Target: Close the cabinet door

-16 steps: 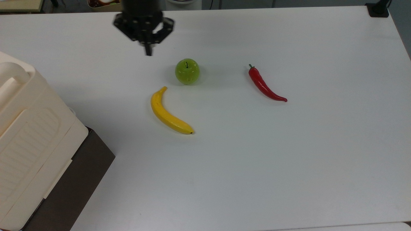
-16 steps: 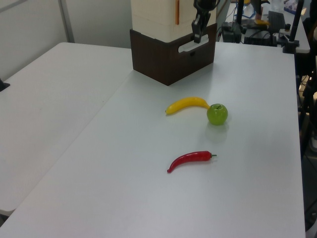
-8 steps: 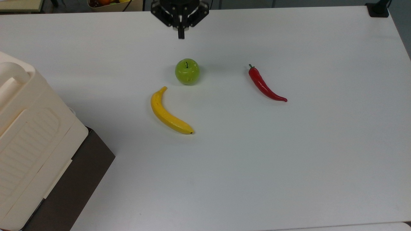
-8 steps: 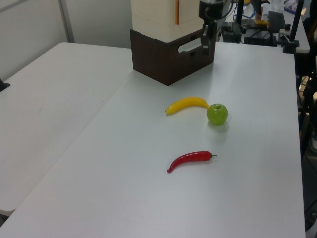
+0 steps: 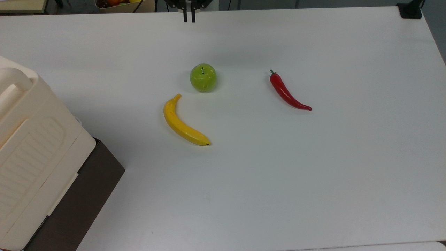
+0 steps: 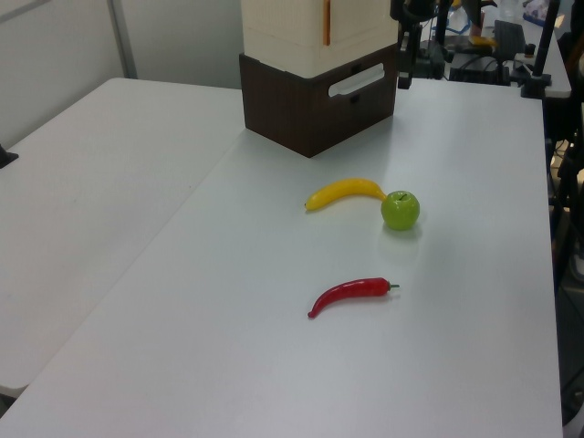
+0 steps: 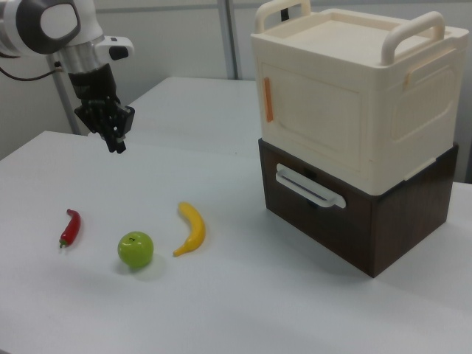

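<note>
The cream cabinet [image 7: 346, 96] stands on a dark brown drawer box [image 7: 354, 221]. The cabinet door [image 7: 317, 122] is its front panel with an orange strip along one edge, and it lies flush with the box. In the left view the cabinet door [image 6: 360, 23] faces right. My gripper [image 5: 188, 18] hangs at the table's far edge in the top view, well away from the cabinet, its two fingers a narrow gap apart with nothing between them. The gripper [image 7: 118, 145] points down over the table in the right view, and the gripper [image 6: 402, 78] hangs just right of the brown box in the left view.
On the white table [image 5: 313, 167] lie a green apple [image 5: 203, 77], a yellow banana [image 5: 183, 122] and a red chilli pepper [image 5: 287, 92]. The brown box has a white drawer handle [image 7: 310, 186]. A black mount [image 5: 410, 9] sits at the table's far right corner.
The gripper has moved away from the cabinet, rightward and toward the upper edge of the top view. Its fingers, seen together before, now show a small gap. The cabinet is unchanged.
</note>
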`<action>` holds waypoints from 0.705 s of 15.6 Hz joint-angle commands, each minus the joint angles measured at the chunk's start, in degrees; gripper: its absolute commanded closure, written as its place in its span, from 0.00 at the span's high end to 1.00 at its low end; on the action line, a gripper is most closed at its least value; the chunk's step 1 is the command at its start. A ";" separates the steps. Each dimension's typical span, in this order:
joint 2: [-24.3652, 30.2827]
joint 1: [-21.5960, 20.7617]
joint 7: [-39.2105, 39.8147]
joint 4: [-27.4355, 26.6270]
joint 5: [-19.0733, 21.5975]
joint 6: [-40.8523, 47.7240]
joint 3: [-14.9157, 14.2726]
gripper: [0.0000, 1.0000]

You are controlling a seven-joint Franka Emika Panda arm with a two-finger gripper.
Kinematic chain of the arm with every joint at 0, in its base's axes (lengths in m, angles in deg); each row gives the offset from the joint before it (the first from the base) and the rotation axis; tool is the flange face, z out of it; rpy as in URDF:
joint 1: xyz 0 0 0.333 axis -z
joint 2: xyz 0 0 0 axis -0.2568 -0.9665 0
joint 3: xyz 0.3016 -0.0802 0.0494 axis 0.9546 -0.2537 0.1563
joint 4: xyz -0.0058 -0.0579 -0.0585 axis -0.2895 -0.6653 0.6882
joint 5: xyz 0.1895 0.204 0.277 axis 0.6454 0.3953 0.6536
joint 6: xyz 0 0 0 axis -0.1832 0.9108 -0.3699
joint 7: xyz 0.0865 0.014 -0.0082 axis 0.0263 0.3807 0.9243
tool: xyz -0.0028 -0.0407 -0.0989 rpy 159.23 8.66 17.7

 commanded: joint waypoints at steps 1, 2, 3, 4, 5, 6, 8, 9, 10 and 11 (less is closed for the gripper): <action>1.39 -1.04 0.39 -1.73 -0.80 0.31 -1.07 1.00; 1.40 -1.04 0.39 -1.73 -0.80 0.31 -1.16 1.00; 1.40 -0.96 0.39 -1.73 -0.80 0.31 -1.16 1.00; 1.40 -0.52 0.39 -1.73 -0.80 0.23 -1.07 1.00; 1.40 0.01 0.47 -1.73 -0.80 -0.03 -1.07 1.00; 1.31 0.01 0.47 -1.73 -0.88 -0.56 -1.07 1.00; 0.70 0.27 0.56 -0.60 -0.89 -1.00 -1.07 1.00; 0.52 0.45 0.48 -0.16 -0.80 -0.83 -1.07 1.00; 0.52 0.45 0.47 -0.15 -0.80 -0.57 -1.07 1.00; 0.52 0.54 0.47 -0.15 -0.80 -0.48 -1.07 1.00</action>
